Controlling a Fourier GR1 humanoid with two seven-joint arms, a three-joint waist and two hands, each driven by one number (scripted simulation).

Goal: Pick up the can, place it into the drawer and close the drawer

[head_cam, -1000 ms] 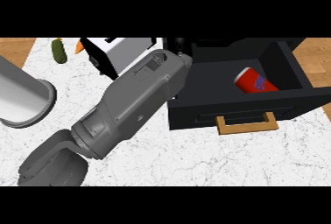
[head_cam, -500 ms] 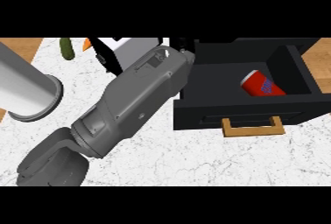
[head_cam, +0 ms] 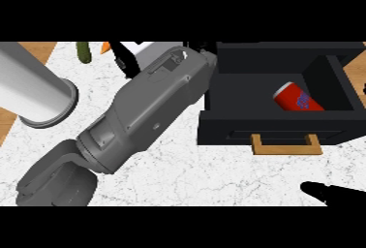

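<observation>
The red can [head_cam: 296, 97] lies tilted inside the open black drawer [head_cam: 236, 131], toward its right side. The drawer's wooden handle [head_cam: 285, 145] faces me. My left forearm [head_cam: 146, 111] runs from the lower left up to the drawer's far left corner. Only a dark bit of the left hand [head_cam: 198, 47] shows there, at the picture's top, and nothing is seen in it. A black tip of my right hand [head_cam: 330, 193] pokes in at the lower right corner, below the handle and apart from it.
A big grey-white cylinder [head_cam: 32, 92] stands at the left on the white marble counter [head_cam: 214, 177]. A green vegetable [head_cam: 84, 51], an orange one [head_cam: 106, 47] and a white object [head_cam: 140, 48] lie at the back, left of the arm.
The drawer with the can has shifted right and down in view, and the cylinder has come further in. The right hand's black tip has appeared at the lower right.
</observation>
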